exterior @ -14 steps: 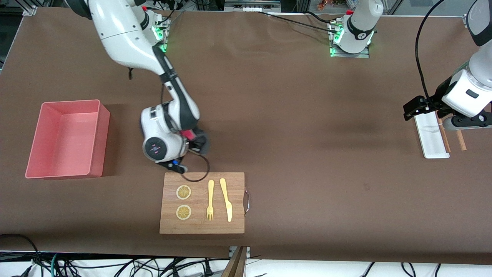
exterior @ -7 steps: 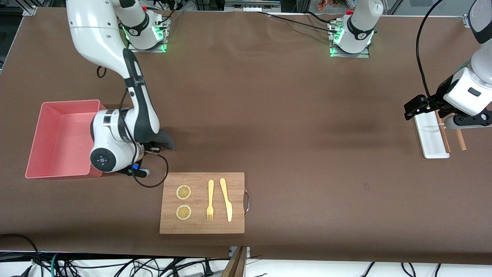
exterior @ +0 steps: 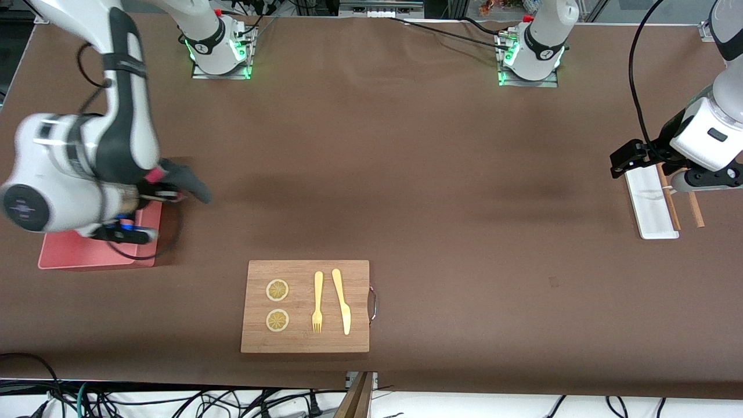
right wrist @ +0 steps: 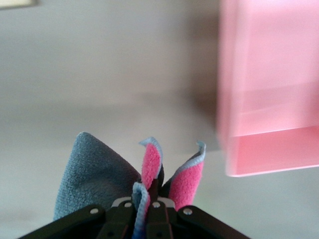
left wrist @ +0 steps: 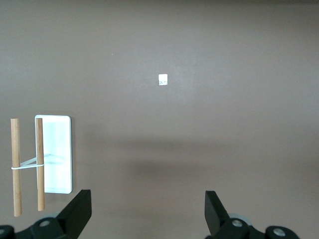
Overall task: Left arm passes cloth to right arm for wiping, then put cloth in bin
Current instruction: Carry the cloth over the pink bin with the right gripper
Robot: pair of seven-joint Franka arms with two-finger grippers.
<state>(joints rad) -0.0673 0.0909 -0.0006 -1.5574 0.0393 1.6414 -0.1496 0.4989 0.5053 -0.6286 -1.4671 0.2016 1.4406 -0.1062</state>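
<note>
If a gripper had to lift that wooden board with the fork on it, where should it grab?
Probably the metal handle on the short edge of the wooden board facing the left arm's end of the table, approached from above. The board lies flat on the table, so its edges offer little to pinch, and the fork, knife and lemon slices occupy its top.

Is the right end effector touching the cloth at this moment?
Touching. In the right wrist view the right end effector is shut on the cloth, whose grey and pink folds stick out from between its fingers.
</note>
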